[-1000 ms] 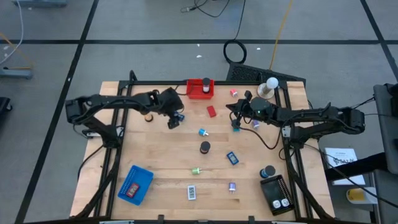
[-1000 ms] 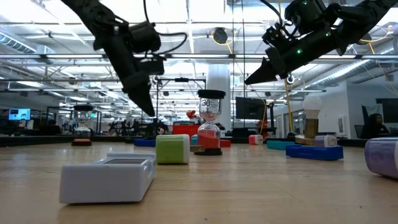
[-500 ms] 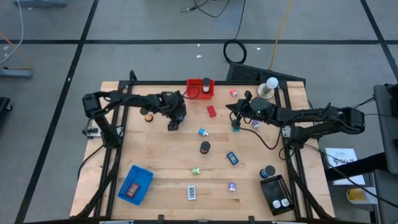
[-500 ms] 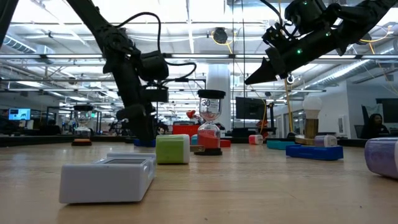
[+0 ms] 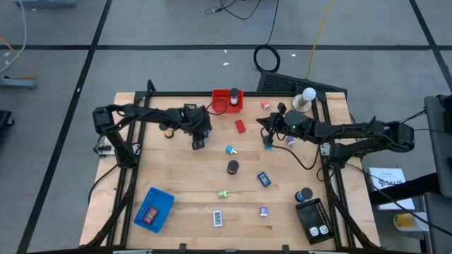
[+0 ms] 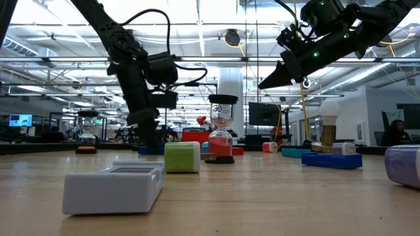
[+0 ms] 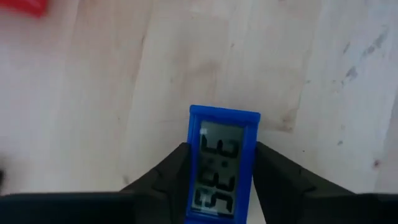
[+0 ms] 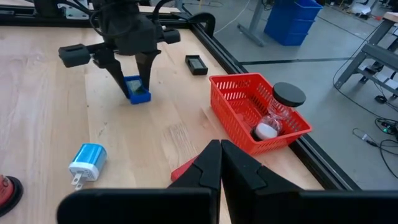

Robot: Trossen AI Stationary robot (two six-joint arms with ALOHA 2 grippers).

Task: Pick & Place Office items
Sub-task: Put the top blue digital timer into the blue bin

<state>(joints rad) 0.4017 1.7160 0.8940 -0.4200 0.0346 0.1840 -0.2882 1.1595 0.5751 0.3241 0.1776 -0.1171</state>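
On the bench (image 5: 176, 212), the left end effector (image 7: 222, 186) straddles a blue digital clock (image 7: 222, 165), fingers touching its sides; right end effector (image 8: 221, 165) hovers shut, empty. Most items lie unsorted.

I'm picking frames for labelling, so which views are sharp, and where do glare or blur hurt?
High view: even light, sharp, items tiny. Low view: bright ceiling lights behind, arms dark against them, the near white box soft. Left wrist view: the blue clock between the left gripper fingers is readable, wood pale and washed out. Right wrist view: clear, red basket crisp.
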